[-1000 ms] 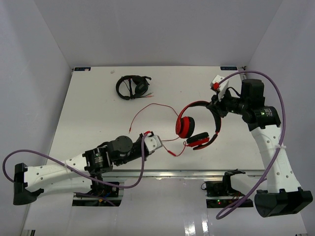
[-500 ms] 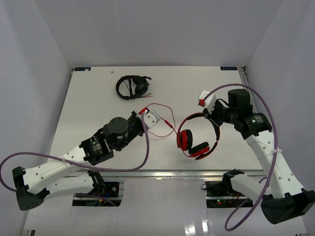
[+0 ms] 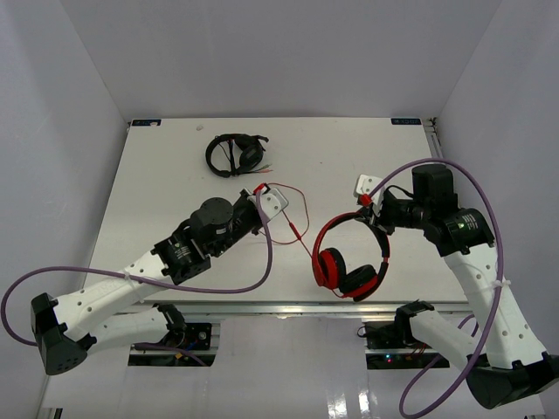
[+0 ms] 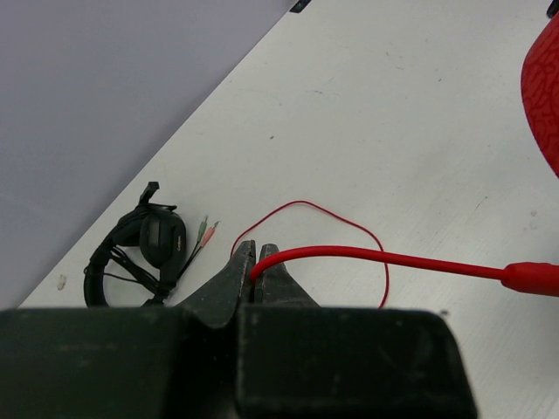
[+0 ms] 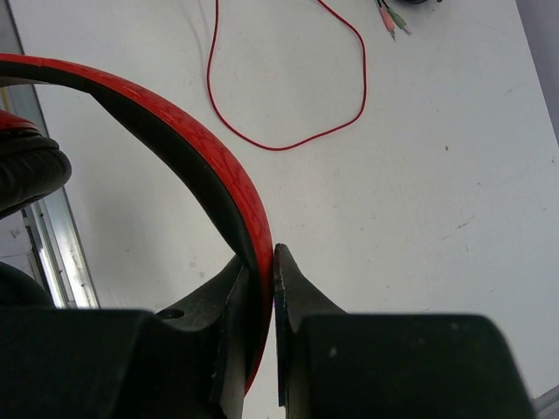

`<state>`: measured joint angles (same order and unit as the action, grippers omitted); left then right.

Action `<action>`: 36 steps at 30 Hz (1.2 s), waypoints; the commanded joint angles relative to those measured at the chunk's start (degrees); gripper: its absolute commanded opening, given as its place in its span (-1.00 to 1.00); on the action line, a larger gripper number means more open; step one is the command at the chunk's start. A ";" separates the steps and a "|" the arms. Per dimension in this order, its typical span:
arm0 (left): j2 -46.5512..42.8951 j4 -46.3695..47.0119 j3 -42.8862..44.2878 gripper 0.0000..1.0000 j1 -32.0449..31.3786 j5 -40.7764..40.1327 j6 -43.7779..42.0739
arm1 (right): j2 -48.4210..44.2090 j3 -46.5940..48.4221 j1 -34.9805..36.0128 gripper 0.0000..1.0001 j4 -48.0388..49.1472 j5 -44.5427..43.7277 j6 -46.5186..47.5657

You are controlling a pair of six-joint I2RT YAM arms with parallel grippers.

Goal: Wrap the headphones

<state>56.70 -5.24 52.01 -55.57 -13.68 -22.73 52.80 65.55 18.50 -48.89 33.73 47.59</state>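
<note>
The red headphones (image 3: 345, 262) hang at the table's front right, ear cups low near the front edge. My right gripper (image 3: 371, 209) is shut on their red headband (image 5: 218, 166). The thin red cable (image 3: 293, 223) runs from the headphones leftward and loops on the table. My left gripper (image 3: 262, 194) is shut on the cable (image 4: 367, 254), which leaves the jaws to the right toward its thicker in-line part (image 4: 533, 278). A red ear cup (image 4: 541, 87) shows at the right edge of the left wrist view.
Black headphones (image 3: 234, 154) with a green and pink plug lie at the back centre-left, also in the left wrist view (image 4: 135, 253). The metal front rail (image 3: 288, 307) edges the table just below the ear cups. White walls close in the sides and back.
My left gripper carried the cable from the front edge up and back toward the table's middle. My right gripper lowered the red headphones toward the front edge, swinging the ear cups down.
</note>
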 commanded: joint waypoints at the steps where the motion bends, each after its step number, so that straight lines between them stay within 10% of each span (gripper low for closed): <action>1: -0.87 3.60 1.80 -1.00 0.55 3.37 1.33 | -1.23 -0.95 0.22 -0.85 0.71 2.97 -0.61; 36: 6.82 10.33 -7.13 -1.00 3.21 9.51 8.31 | -2.89 0.22 0.90 -0.85 -1.12 16.11 -6.37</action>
<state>65.68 1.93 49.21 -53.65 -5.08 -17.74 50.20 61.39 19.03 -49.26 40.74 45.63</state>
